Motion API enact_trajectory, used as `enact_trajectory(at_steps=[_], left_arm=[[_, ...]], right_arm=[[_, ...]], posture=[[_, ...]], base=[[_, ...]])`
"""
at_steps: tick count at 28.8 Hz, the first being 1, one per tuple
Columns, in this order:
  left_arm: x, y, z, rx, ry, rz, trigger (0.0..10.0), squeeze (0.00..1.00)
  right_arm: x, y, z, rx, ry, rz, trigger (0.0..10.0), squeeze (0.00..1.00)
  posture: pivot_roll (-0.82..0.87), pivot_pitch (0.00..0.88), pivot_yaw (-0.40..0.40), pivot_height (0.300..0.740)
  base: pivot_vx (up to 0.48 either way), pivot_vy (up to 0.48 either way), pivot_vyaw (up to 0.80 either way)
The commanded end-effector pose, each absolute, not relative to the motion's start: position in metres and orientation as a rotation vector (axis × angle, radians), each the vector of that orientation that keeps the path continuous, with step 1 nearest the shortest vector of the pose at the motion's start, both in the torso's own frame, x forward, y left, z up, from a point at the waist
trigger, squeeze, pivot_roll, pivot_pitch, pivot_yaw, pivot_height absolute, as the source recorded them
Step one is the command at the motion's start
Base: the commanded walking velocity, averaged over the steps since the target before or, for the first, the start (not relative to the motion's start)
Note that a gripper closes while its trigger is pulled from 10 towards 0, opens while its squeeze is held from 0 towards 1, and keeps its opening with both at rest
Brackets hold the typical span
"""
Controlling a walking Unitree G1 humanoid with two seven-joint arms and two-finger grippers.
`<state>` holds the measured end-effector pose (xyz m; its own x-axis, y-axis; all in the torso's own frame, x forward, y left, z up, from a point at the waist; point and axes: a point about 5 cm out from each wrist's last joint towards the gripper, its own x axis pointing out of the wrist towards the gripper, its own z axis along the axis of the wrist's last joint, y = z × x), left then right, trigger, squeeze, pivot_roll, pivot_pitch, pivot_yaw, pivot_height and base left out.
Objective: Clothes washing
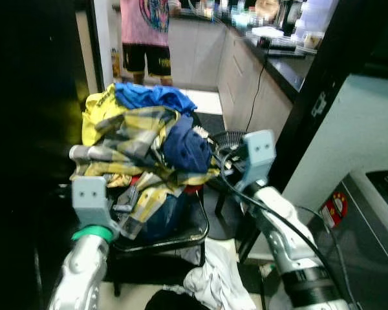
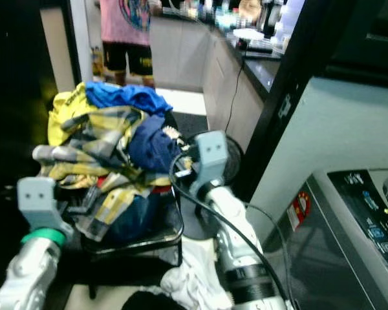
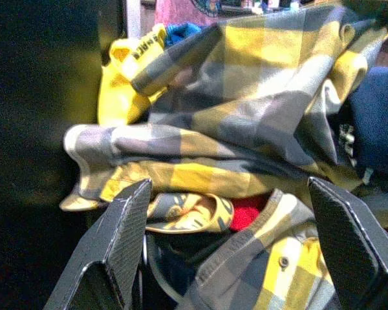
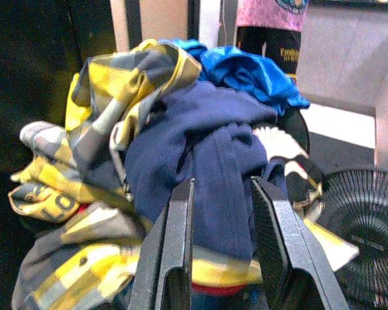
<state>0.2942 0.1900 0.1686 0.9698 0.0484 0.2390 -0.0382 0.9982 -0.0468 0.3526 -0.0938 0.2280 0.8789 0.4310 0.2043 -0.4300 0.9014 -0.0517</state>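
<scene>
- Closest to me, below the laundry basket, a white garment lay crumpled on the floor. Looked like a stray that dropped out, so I'd guess it needed collecting later.
- My left gripper sat at the basket's left side, fingers spread wide apart with nothing between them, aimed at the yellow-and-grey plaid shirt. Spread like that, I figured it was lined up for a big bite of cloth.
- My right gripper was at the basket's right side, fingers only a narrow gap apart, pointing at the navy garment, not clamped on it as far as I could tell.
- The pile was heaped way above the basket rim, a bright blue piece on the far top.
- Right of the basket, the washing machine with its control panel, where all this was headed.
- Beyond the basket, a person in a pink shirt stood by the kitchen counter.
</scene>
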Motion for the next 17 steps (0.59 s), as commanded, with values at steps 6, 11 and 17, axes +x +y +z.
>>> enact_trajectory(at_steps=[6, 11, 17], left_arm=[[0.268, 0.186, 0.174, -0.067, -0.271, -0.009, 10.0, 0.0], [0.242, 0.191, 0.171, -0.078, -0.264, 0.01, 10.0, 0.0], [0.238, 0.195, 0.166, -0.069, -0.244, 0.035, 10.0, 0.0]], right_arm=[[0.347, -0.1, 0.232, -0.001, -0.226, 0.448, 10.0, 0.0], [0.34, -0.1, 0.23, 0.009, -0.215, 0.453, 10.0, 0.0], [0.339, -0.102, 0.231, 0.003, -0.21, 0.457, 10.0, 0.0]], posture=[[0.04, 0.0, -0.033, 0.74], [0.04, 0.0, -0.033, 0.74], [0.05, 0.001, -0.043, 0.74]], base=[[0.298, 0.0, 0.0], [0.294, 0.0, 0.0], [0.297, 0.0, 0.0]])
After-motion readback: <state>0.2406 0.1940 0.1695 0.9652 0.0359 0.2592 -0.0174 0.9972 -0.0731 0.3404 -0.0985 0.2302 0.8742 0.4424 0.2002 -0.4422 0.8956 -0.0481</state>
